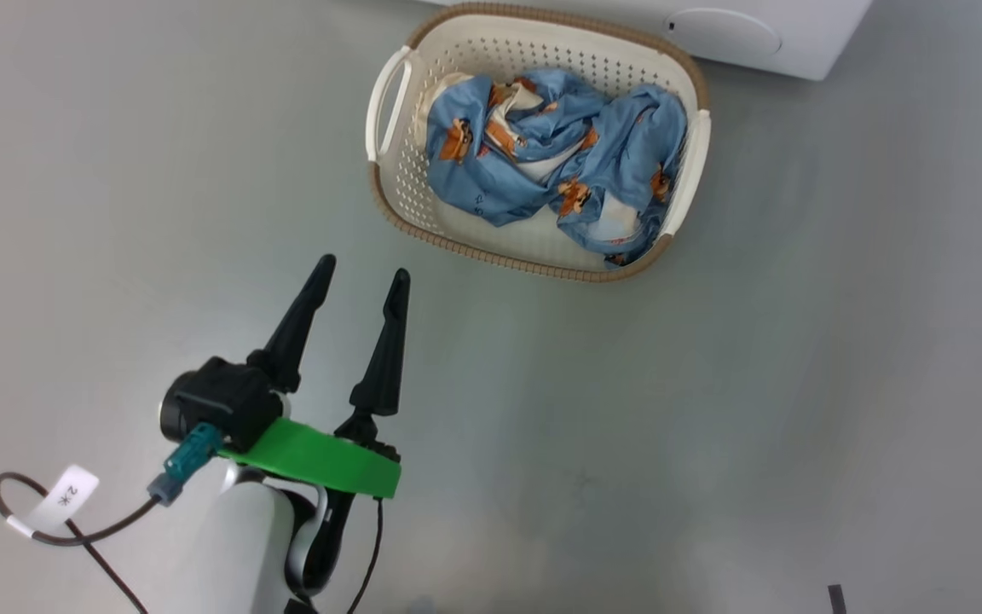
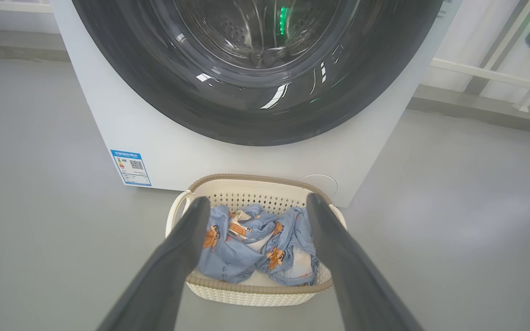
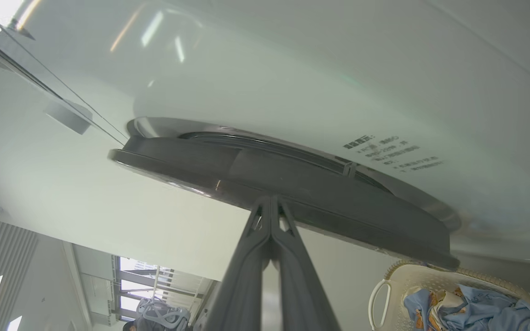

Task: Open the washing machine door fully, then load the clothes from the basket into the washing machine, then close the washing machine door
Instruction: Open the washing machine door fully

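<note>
Washing machine door [image 3: 292, 184], a large round glossy black disc with a bulging clear glass bowl at its centre, is seen edge-on in the right wrist view as a thick dark rim lying along the smooth white front of the big front-loading washing machine [image 2: 108, 115]. A bright metal ring shows between the rim and the white panel. Whether the door is unlatched or only stands proud, I cannot tell. In the left wrist view it looks closed over the steel drum.

The right gripper [image 3: 272, 202] is the nearer tool. Its two long dark fingers are pressed together into one narrow point and hold nothing. That point reaches the door's outer rim about midway along the visible edge, with the fingers running nearly square to it. Contact cannot be confirmed. The coming pull seems to depend on the tip getting behind the rim, since the glossy curved face offers no hold.

The left gripper [image 1: 364, 268] hangs over the bare grey floor [image 1: 713, 426], well short of the door. Its fingers are spread wide and empty, pointing at the small cream-white perforated plastic basket [image 1: 401, 188] with its brown rim. The basket stands on the floor against the machine's lower front edge, beside the round flap [image 1: 721, 32]. Inside it, the light blue clothes [image 1: 542, 145], soft crumpled fabric with orange-brown cartoon animals and cream parts, lie heaped. No loading has begun.
</note>
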Controlling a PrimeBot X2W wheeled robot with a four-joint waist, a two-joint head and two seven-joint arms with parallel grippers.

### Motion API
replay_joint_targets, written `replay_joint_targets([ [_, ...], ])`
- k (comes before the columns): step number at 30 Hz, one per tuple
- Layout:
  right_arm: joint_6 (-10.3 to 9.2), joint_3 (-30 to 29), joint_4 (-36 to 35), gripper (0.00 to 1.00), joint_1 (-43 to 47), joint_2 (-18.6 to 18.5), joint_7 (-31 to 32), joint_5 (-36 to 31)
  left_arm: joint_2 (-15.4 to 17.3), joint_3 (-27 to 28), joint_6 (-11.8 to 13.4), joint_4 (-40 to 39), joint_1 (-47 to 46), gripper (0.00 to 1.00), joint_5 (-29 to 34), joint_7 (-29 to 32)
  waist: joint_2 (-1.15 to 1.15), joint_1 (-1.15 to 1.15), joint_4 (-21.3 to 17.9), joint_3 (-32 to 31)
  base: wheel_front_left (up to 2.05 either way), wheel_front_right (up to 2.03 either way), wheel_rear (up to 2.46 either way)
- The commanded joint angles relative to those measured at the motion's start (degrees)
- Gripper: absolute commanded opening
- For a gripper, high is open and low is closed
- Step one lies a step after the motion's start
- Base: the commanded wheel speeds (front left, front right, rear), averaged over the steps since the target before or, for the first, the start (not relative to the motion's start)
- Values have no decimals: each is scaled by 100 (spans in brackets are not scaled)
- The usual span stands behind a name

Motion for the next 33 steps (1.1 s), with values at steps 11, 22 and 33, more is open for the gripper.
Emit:
replay_joint_targets([
  [11, 34, 240, 173, 0, -802, 144, 245, -289, 114, -52, 93, -314, -252, 100, -228, -37, 0, -1, 294, 539, 0, 0, 0],
  [22, 34, 371, 365, 0, -1287, 186, 222, -531, 114, -204, 131, -413, -336, 100, -339, -37, 0, -1, 413, 727, 0, 0, 0],
  [33, 34, 509, 386, 0, -1570, 278, 187, -662, 114, -291, 158, -498, -396, 100, -441, -37, 0, -1, 471, 845, 0, 0, 0],
])
